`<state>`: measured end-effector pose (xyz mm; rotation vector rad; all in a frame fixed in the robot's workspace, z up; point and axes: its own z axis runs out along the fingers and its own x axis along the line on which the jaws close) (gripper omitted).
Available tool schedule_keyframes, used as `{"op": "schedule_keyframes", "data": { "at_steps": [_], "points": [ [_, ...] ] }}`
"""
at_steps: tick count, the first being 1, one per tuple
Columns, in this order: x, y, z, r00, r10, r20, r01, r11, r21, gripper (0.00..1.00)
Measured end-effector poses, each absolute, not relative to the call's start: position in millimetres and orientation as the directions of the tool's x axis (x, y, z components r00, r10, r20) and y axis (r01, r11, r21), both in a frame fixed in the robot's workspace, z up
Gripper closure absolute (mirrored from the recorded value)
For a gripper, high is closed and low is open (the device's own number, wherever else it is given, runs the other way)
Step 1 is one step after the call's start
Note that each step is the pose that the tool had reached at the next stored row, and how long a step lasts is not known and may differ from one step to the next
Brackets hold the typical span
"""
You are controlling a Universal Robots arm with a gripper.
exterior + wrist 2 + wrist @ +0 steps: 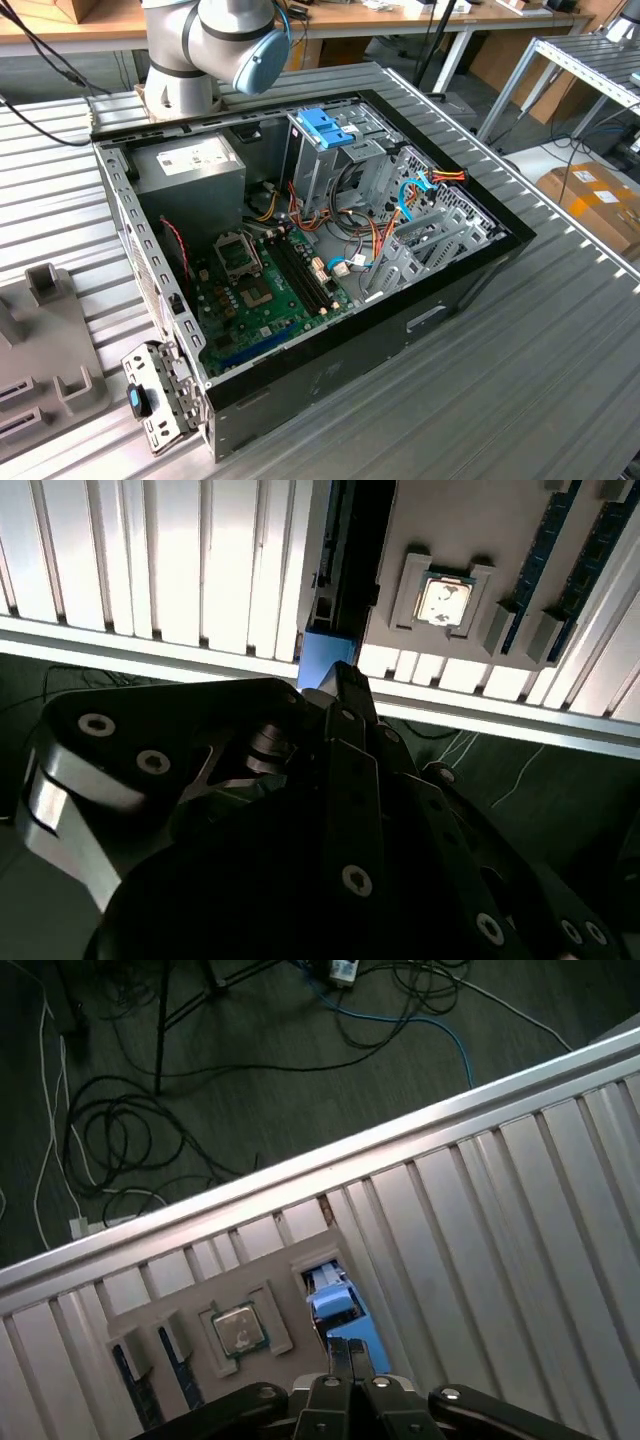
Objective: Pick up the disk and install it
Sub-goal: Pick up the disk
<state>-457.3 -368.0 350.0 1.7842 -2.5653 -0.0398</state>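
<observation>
hanging right by the disk (335, 1303), the gripper (347, 1345)

Runs across the exterior view as a ribbed grey-metal bench (530, 400), bearing an open black computer case (440, 318) laid on its side near the middle and the arm's base (180, 88) just behind it. Holds a grey slotted fixture (45, 330) toward the exterior view's left, apart from the case, with a perforated metal bracket (155, 405) at the case's near corner.
</observation>
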Motion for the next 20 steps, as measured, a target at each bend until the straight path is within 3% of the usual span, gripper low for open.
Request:
{"op": "schedule_keyframes", "data": {
  "at_steps": [3, 7, 20],
  "points": [
    [-457.3, -368.0, 349.8, -0.285, -0.959, -0.001, -0.958, 0.285, 0.03, 0.89],
    [-457.3, -368.0, 349.2, -0.086, -0.996, -0.001, -0.996, 0.085, 0.03, 0.89],
    [-452.1, -368.0, 348.1, 0.0, -1.0, -0.002, -1.0, 0.0, 0.008, 0.89]
  ]
}}
